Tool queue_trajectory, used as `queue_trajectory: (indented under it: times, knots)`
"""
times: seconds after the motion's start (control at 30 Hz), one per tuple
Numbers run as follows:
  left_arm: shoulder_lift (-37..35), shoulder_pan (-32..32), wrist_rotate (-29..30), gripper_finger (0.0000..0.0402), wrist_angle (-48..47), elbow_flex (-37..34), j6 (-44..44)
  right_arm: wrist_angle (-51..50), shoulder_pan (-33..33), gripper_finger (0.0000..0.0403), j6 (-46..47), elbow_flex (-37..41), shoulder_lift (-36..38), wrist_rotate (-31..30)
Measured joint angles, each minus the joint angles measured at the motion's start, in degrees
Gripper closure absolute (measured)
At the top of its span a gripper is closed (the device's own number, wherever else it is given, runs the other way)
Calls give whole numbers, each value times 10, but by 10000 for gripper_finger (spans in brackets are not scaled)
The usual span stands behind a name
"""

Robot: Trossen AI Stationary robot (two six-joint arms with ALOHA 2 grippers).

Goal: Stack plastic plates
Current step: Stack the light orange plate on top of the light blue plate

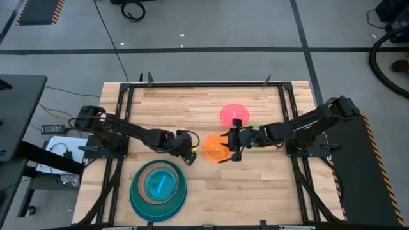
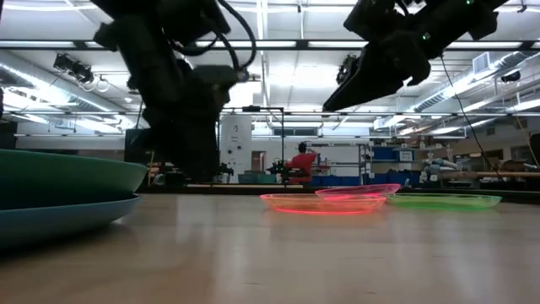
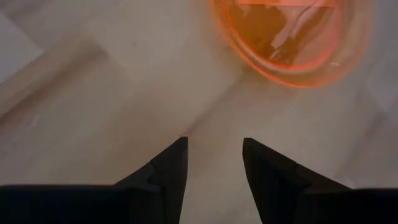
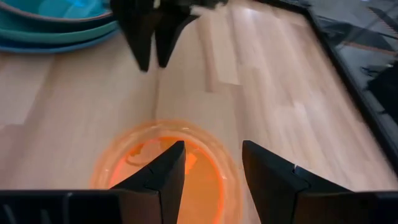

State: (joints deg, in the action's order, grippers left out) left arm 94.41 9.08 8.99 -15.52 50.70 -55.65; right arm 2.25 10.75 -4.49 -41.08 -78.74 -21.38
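Observation:
A stack of plates (image 1: 158,185) sits near the table's near left edge, with large blue at the bottom, then teal and brown, and a small cyan plate on top. It also shows in the low view (image 2: 59,190). The small orange plate (image 1: 213,147) lies flat mid-table, with the pink plate (image 1: 234,115) behind it. The green plate (image 2: 443,201) lies to the right, mostly under my right arm. My right gripper (image 4: 211,158) is open, raised above the orange plate's right part (image 4: 165,171). My left gripper (image 3: 214,149) is open and empty just left of the orange plate (image 3: 292,43), low over the wood.
A black metal frame (image 1: 204,84) runs along the table's edges. Bare wood lies at the near right (image 1: 255,191) and the far left (image 1: 166,108). A person in red (image 2: 301,160) sits far off in the room behind.

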Motion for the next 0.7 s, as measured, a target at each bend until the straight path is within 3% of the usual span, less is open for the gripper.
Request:
queue_trajectory:
  times: [0.37, 0.7]
  knots:
    - [89, -22, 46, 240, -24, 106, 41, -10, -1, 233, 4, 36, 33, -30]
    - [122, -65, 42, 240, 9, 116, 56, 5, 0, 233, 3, 40, 29, -26]
